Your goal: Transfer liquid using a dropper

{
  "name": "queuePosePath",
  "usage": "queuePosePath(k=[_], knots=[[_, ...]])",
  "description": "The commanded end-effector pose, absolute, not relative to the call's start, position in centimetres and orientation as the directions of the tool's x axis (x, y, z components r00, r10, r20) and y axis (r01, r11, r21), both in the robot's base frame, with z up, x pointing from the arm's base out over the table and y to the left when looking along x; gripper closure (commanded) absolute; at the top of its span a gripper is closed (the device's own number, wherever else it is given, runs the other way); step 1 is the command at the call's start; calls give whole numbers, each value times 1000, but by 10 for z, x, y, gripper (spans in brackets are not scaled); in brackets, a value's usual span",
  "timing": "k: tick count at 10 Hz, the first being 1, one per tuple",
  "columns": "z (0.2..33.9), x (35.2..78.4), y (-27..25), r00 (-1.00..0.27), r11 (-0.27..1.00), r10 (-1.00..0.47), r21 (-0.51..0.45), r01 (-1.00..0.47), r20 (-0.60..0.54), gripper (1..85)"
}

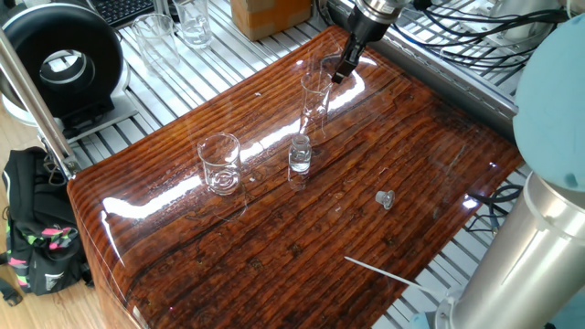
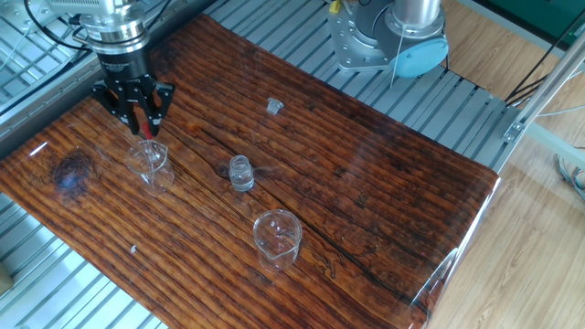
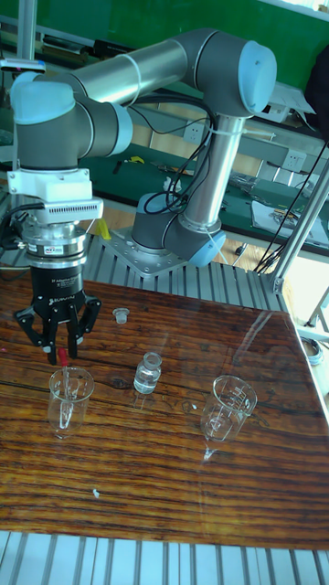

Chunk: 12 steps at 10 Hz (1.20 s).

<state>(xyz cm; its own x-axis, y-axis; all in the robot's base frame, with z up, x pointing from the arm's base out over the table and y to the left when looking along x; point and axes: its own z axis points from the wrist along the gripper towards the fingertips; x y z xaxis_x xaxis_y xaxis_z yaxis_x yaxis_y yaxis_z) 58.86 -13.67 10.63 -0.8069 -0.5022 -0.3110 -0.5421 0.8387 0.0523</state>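
Observation:
My gripper (image 2: 139, 117) hangs over the back left part of the wooden table, shut on the red bulb of the dropper (image 3: 62, 358). The dropper's thin clear tube points straight down into the mouth of a clear glass beaker (image 3: 69, 398) right below. That beaker (image 1: 314, 99) and the gripper (image 1: 339, 73) also show in one fixed view. A small clear vial (image 2: 240, 173) stands mid-table, apart from the gripper. Clear liquid can be made out in the vial.
A wider glass beaker (image 2: 277, 238) stands near the table's front, and a small cap (image 2: 273, 107) lies on the wood behind the vial. A thin pale cable tie end sticks out from my arm near one table edge. More glassware (image 1: 194, 23) sits off the table.

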Motion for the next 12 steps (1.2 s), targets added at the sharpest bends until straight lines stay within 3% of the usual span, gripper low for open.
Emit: queuePosePath(k=[1,12], knots=[[108,591,-137,-812,846,-489,55,-531,-320,513],[105,587,-138,-811,842,-494,61,-536,-313,527]])
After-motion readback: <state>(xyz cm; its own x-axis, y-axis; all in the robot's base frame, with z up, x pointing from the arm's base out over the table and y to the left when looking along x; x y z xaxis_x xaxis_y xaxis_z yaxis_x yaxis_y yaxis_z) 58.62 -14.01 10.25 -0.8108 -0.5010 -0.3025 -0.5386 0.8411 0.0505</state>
